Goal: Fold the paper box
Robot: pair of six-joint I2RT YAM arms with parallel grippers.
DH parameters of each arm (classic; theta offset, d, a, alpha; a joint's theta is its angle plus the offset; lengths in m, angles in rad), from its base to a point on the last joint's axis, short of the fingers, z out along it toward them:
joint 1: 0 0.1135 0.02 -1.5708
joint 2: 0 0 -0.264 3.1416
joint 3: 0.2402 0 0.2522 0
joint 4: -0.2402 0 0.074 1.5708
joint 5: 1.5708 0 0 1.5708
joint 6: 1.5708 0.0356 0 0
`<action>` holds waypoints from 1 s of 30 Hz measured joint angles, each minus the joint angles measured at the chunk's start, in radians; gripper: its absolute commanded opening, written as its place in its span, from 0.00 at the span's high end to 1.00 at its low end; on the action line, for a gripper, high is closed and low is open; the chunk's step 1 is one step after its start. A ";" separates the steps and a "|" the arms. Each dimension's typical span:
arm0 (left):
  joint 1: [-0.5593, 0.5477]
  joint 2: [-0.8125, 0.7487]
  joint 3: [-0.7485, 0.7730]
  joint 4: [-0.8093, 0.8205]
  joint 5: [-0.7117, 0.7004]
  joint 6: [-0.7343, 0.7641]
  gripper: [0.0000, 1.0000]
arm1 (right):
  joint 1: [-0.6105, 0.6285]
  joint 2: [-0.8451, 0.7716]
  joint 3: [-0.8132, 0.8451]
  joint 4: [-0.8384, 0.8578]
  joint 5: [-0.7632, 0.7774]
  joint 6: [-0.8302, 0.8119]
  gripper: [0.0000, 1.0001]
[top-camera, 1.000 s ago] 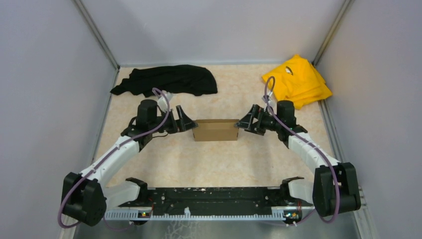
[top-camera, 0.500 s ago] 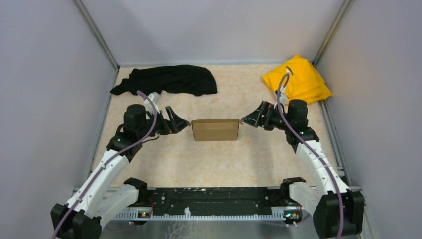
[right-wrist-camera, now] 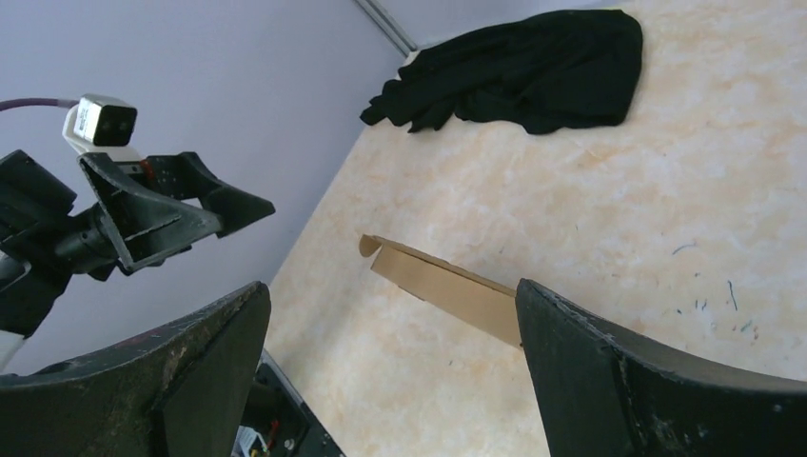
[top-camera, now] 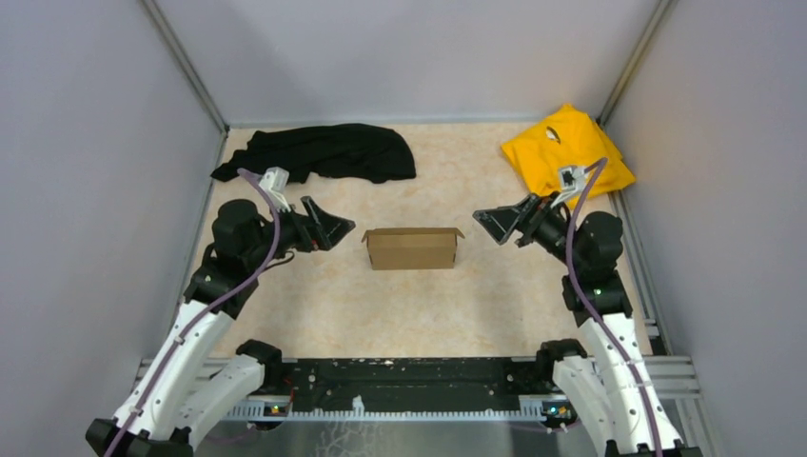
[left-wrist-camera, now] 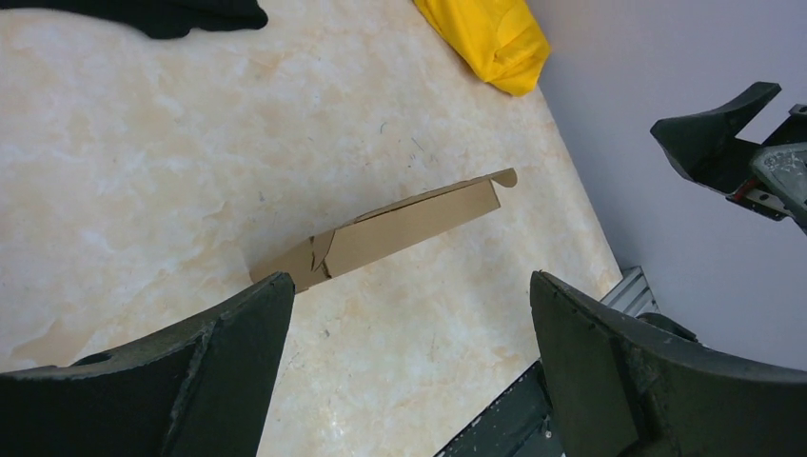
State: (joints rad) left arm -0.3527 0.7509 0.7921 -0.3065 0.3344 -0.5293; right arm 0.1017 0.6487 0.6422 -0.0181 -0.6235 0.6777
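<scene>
box (top-camera: 411,248) at mid-table (top-camera: 381,314), lying between left gripper (top-camera: 333,225) and right gripper (top-camera: 495,225); both jaws spread wide, touching nothing. likely risk: the curled end flap (left-wrist-camera: 502,177) springs open, or a stray nudge slides the light cardboard.

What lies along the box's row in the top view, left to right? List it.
left claw → box → right claw
</scene>
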 measured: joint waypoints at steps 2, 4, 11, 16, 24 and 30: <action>0.000 0.027 0.016 0.029 0.013 0.004 0.01 | 0.000 0.020 0.015 0.014 -0.003 0.004 0.07; 0.000 0.064 0.029 0.071 0.029 0.013 0.01 | 0.000 0.063 0.035 0.016 -0.011 -0.011 0.14; 0.000 0.199 0.092 0.131 0.038 0.111 0.01 | 0.034 0.234 0.150 -0.119 0.057 -0.216 0.30; 0.000 0.223 0.071 0.186 -0.026 0.163 0.01 | 0.241 0.282 0.164 -0.198 0.327 -0.385 0.37; -0.069 0.261 -0.006 0.287 -0.148 0.187 0.05 | 0.383 0.257 0.002 -0.072 0.596 -0.501 0.54; -0.227 0.306 -0.006 0.326 -0.266 0.239 0.04 | 0.383 0.190 -0.064 -0.013 0.621 -0.529 0.68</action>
State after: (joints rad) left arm -0.5800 1.0565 0.7864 0.0196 0.0681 -0.2905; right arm 0.4843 0.8387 0.5777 -0.0311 -0.0029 0.1486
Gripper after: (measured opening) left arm 0.950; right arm 0.348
